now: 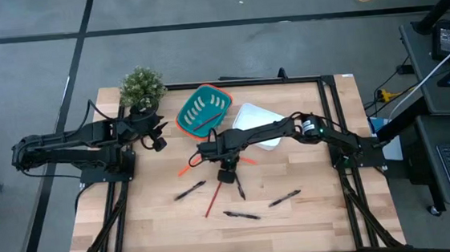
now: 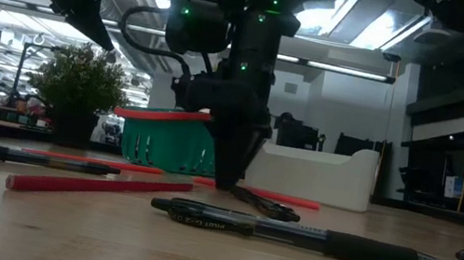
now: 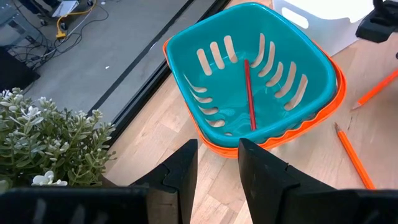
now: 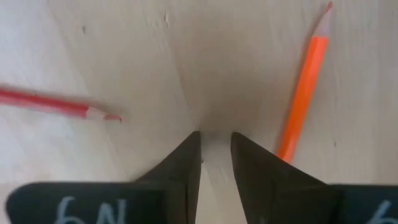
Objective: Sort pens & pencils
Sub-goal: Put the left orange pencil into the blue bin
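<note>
Where the high view looks down on the desk (image 1: pixel 312 216), the right gripper (image 1: pixel 226 175) points down at mid-desk, with black pens (image 1: pixel 242 216) and a red pencil (image 1: pixel 213 199) scattered just beyond its fingers. The left gripper (image 1: pixel 158 139) waits beside a potted plant (image 1: pixel 141 87), near a teal basket (image 1: pixel 204 110) and a white bin (image 1: pixel 250 113).

Low view: the right gripper (image 2: pixel 228 181) has its fingers at the desk surface; a pen (image 2: pixel 299 236) and a red pencil (image 2: pixel 86 184) lie in front of them.

Left wrist view: the fingers (image 3: pixel 186 171) stand parted and empty, with the basket (image 3: pixel 311 118) ahead holding one red pencil (image 3: pixel 249 94).

Right wrist view: the fingers (image 4: pixel 186 162) stand slightly parted, gripping nothing, with an orange pencil (image 4: pixel 303 93) just beside one finger and a red pencil (image 4: pixel 56 103) apart on the other side.
</note>
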{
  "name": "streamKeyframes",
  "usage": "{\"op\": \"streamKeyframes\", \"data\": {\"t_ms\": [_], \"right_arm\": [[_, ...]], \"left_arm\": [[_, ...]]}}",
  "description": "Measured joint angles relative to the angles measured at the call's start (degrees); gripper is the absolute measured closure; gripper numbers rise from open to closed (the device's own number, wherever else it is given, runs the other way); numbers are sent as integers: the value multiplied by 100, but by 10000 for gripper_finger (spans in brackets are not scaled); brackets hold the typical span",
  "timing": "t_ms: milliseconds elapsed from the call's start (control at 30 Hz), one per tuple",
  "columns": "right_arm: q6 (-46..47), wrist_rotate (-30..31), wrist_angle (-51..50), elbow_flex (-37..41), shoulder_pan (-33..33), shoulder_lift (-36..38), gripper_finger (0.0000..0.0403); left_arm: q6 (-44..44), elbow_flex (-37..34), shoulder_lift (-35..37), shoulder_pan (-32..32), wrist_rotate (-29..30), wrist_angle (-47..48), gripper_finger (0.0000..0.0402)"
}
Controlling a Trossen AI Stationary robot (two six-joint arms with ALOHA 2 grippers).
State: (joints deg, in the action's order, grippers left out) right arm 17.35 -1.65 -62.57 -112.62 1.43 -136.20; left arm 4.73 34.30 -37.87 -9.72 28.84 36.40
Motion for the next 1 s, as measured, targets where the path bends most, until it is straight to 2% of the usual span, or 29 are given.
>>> {"op": "streamKeyframes", "data": {"t_ms": [133, 233, 333, 433, 567, 700, 833, 1000], "right_arm": [[-17, 0, -346, -270, 0, 0, 312], [-13, 22, -614, -518, 25, 0, 312], [-98, 297, -1092, -862, 87, -2, 312], [-151, 960, -1673, -1359, 206, -2, 312], [-155, 2266, -2705, -2233, 395, -4, 312], [-279, 3396, -2710, -2007, 506, 491, 312], [-131, 3868, -2737, -2031, 505, 958, 312], [16, 4434, -2663, -2031, 509, 1531, 312]], "left_arm": [[0, 0, 2, 2, -88, 0, 292], [25, 0, 1, 45, -506, -3, 292], [74, 0, 0, 206, -923, -15, 292], [153, 0, 0, 531, -1097, -39, 292], [347, 0, -69, 1113, -1106, -349, 292], [415, 2, -423, 1775, -1110, -1061, 292], [562, 14, -1136, 2334, -1119, -1612, 292], [1047, 125, -2205, 2782, -1098, -1785, 292]]}}
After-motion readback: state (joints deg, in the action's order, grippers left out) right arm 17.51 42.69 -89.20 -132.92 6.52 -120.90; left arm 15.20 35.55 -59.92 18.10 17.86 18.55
